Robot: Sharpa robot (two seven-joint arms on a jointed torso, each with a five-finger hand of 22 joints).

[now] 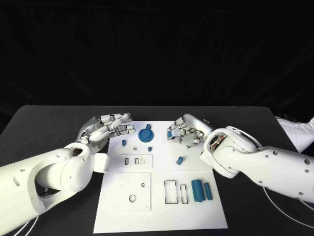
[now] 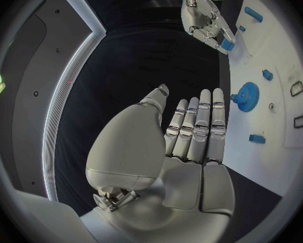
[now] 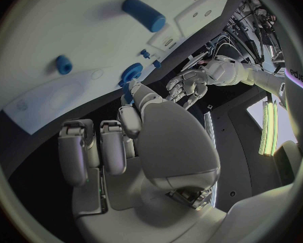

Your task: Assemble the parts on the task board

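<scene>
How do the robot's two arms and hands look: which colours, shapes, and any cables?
Both arms are glossy white, rounded shells. The left hand and right hand are silver metal with pale finger segments. The right forearm has a dark oval opening with reddish wires inside; thin white cables hang beneath it.

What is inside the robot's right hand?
The right hand pinches a small blue part between its fingertips, above the white task board. The fingers cover most of the part, so its whole shape cannot be seen. The left hand holds nothing.
</scene>
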